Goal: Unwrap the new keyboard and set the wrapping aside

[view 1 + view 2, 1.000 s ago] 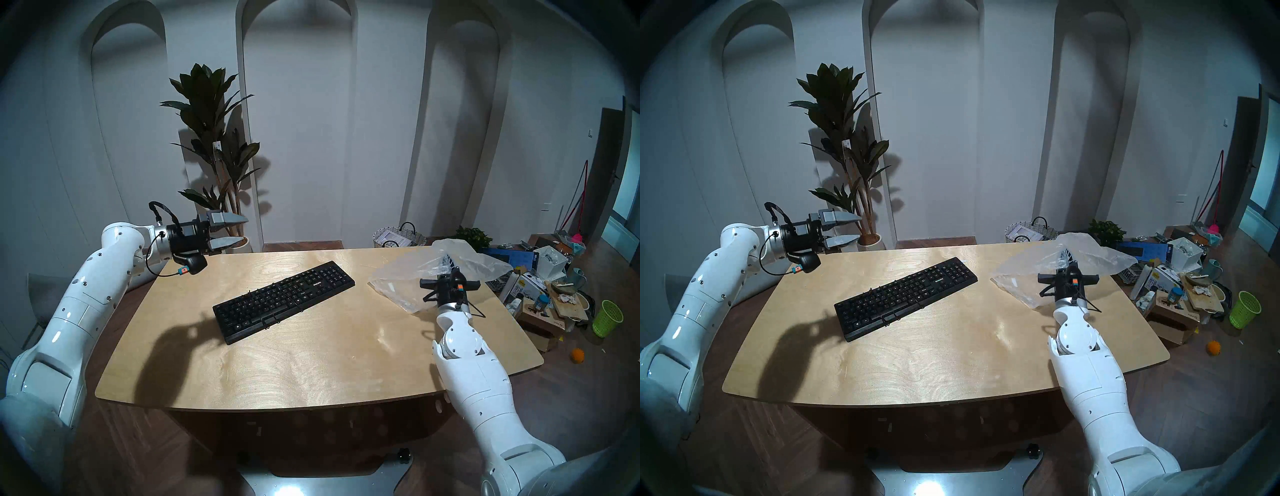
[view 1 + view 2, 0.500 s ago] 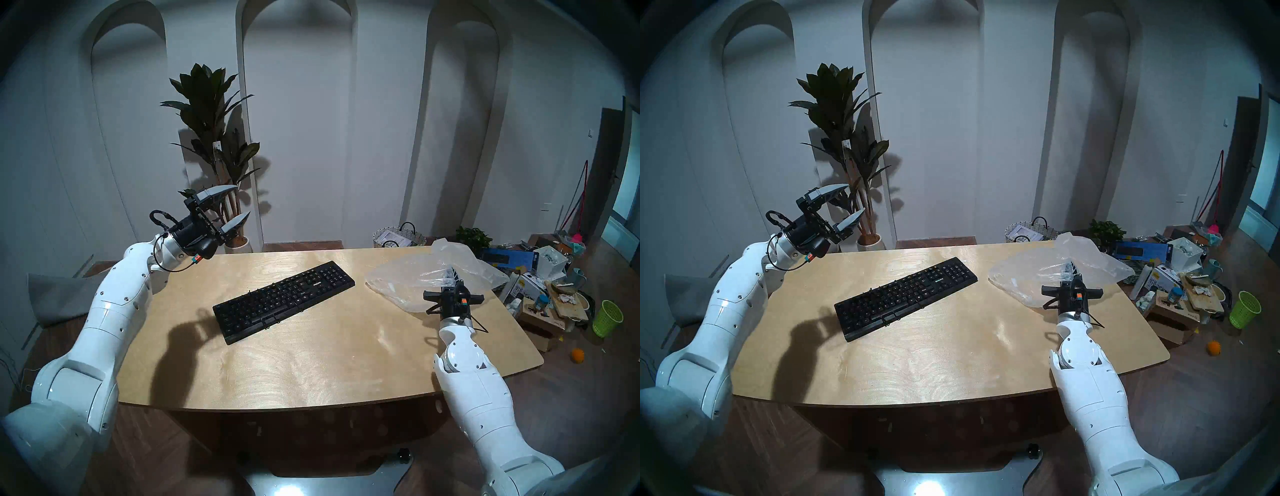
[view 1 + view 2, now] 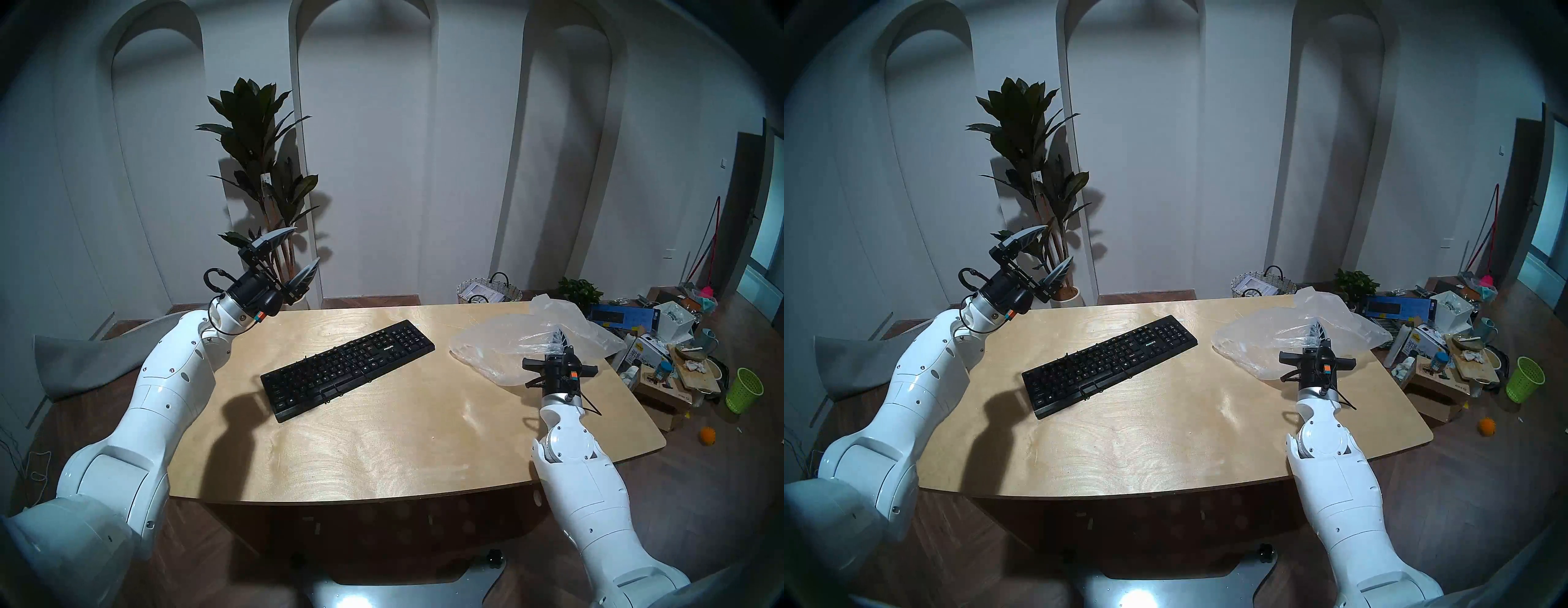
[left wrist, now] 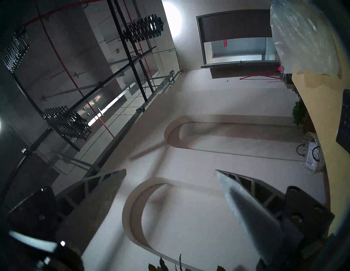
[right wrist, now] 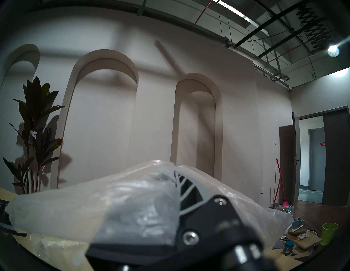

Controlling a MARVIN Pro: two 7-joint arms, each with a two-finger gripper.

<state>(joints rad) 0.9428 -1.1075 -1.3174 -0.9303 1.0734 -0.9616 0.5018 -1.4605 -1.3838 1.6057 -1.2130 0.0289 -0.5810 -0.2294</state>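
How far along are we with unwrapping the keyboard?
Done: the keyboard lies bare on the table, its cable wound around it, no plastic on it. In hand: the right gripper is shut on the wrapping, which sags onto the table's right end. The left gripper is open, raised, holding nothing. Left: release the wrapping and pull the right arm clear.

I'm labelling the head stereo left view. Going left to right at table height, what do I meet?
Left end effector → keyboard → wrapping → right end effector → green bin.
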